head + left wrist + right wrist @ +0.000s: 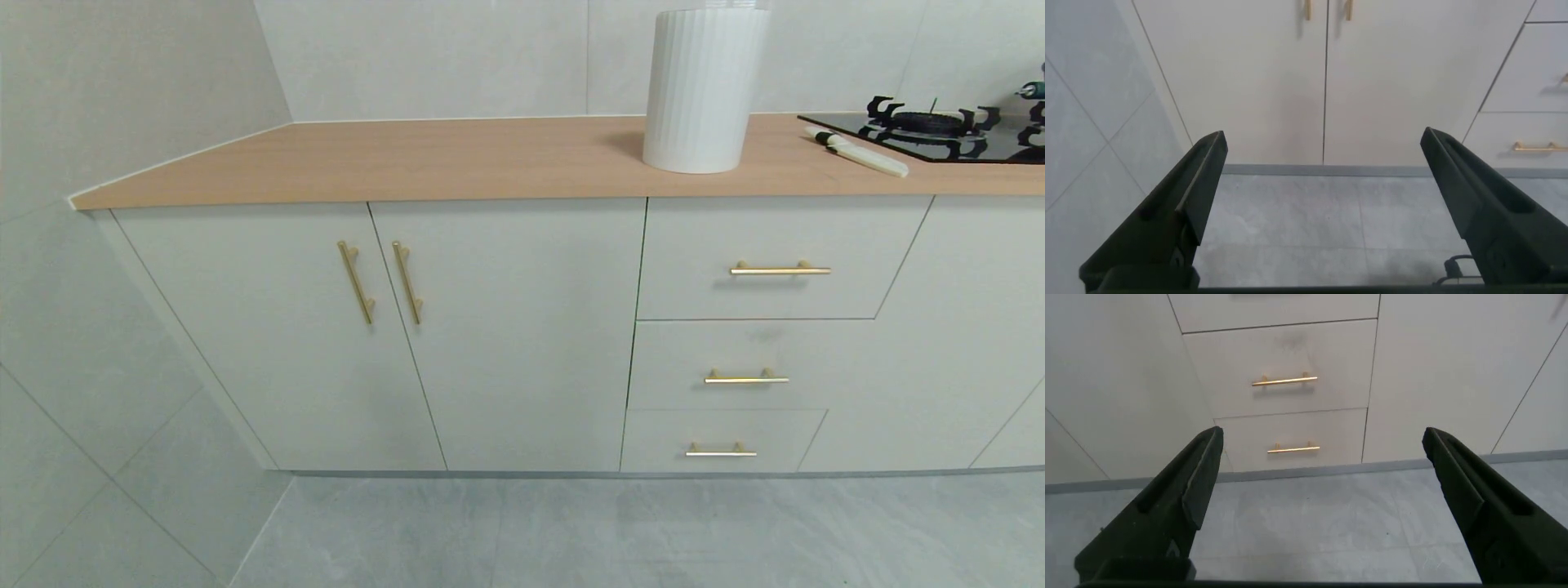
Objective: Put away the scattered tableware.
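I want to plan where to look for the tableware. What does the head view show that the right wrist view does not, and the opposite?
Head view, not the right wrist view: the wooden countertop with a white ribbed container, a pale utensil and the stove, plus the handles of the double cabinet doors. Right wrist view, not the head view: the right pincer, open and empty. Both: the middle drawer, the bottom drawer and the grey floor.

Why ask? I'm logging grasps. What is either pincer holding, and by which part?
Nothing is held. The left pincer and the right pincer both stand open and empty, low before the cabinet.
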